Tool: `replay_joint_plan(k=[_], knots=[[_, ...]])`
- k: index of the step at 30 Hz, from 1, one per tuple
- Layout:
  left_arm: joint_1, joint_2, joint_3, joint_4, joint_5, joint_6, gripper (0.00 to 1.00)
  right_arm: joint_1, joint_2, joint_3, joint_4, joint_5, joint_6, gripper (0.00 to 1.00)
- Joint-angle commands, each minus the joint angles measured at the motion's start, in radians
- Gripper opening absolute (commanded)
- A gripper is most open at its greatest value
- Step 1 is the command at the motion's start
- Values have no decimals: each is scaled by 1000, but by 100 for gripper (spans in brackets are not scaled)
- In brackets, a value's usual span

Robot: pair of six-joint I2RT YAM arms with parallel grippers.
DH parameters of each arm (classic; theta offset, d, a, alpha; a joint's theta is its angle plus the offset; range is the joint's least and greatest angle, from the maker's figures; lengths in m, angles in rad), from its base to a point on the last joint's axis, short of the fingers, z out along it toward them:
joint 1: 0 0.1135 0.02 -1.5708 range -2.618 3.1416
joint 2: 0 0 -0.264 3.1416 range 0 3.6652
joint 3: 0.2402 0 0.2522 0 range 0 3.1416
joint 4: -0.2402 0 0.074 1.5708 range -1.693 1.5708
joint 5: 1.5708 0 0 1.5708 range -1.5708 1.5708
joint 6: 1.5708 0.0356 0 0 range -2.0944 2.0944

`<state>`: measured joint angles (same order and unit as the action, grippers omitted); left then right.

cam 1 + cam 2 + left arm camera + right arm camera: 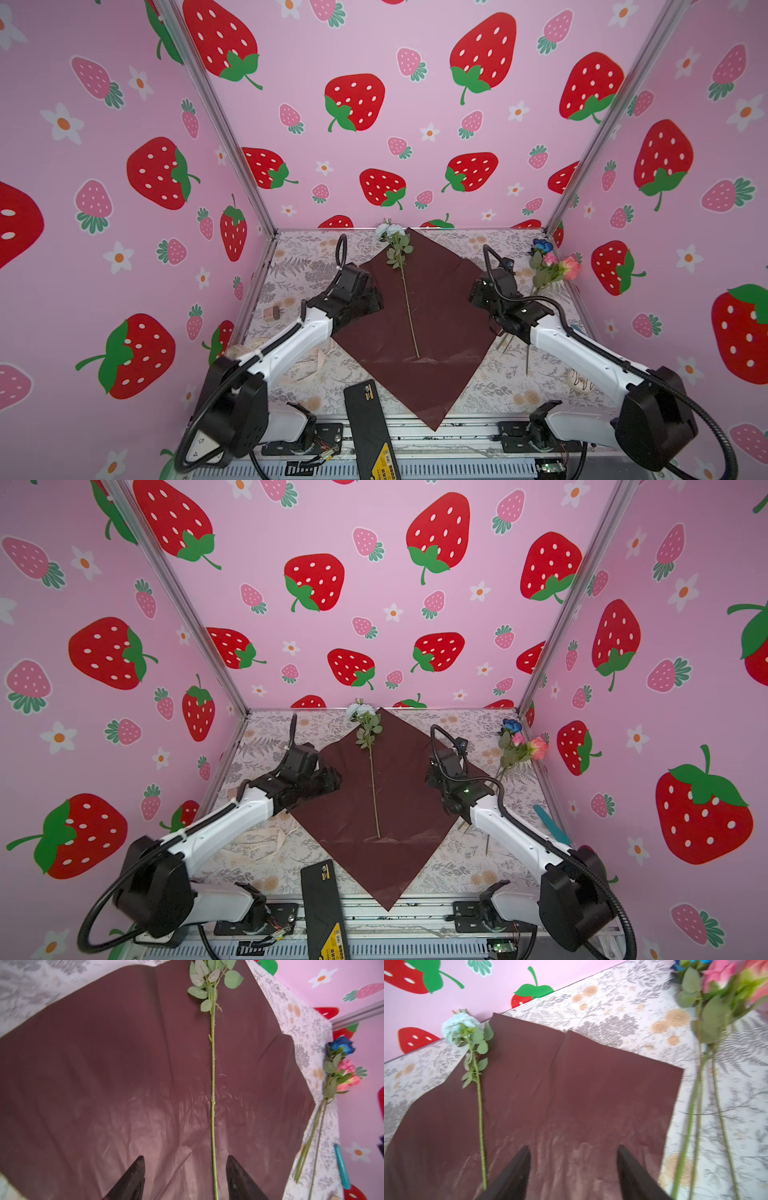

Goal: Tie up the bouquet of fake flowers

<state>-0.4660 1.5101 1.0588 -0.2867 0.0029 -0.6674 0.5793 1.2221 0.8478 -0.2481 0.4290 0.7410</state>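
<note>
Dark red glossy wrapping paper (436, 299) flat on floral-print counter (519, 374), near corner over front edge. Pale blue-white long-stemmed artificial flower (405, 291) lies along paper's middle, bloom at far corner. Dark blue and pink-coral artificial flowers (548, 268) off paper, on counter at right. Left claw (185, 1157) spread, stem between fingers, not pinched. Right claw (574, 1147) spread over paper, empty. Cream lettered ribbon (253, 845) at left, writing unreadable. Black-and-yellow flat device (370, 428) at front, label illegible.
</note>
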Motion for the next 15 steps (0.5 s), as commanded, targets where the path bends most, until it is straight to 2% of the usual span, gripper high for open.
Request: replay_joint_plan(k=[1,4,7,11,15], knots=[[-5,207,210,43,-27,110,63,-48,-60,-25,-58,40,-23,100],[-4,419,464,-30,-14,177,63,-97,-81,-43,-74,35,-32,100],[0,621,752,-185,-16,230,59,-128,-91,-64,-74,30,-33,100],[10,847,1083,-358,-51,253,56,-145,-95,-86,-52,30,-29,100],[25,1007,1311,-456,-41,244,53,-154,-78,-84,-38,28,-34,100]])
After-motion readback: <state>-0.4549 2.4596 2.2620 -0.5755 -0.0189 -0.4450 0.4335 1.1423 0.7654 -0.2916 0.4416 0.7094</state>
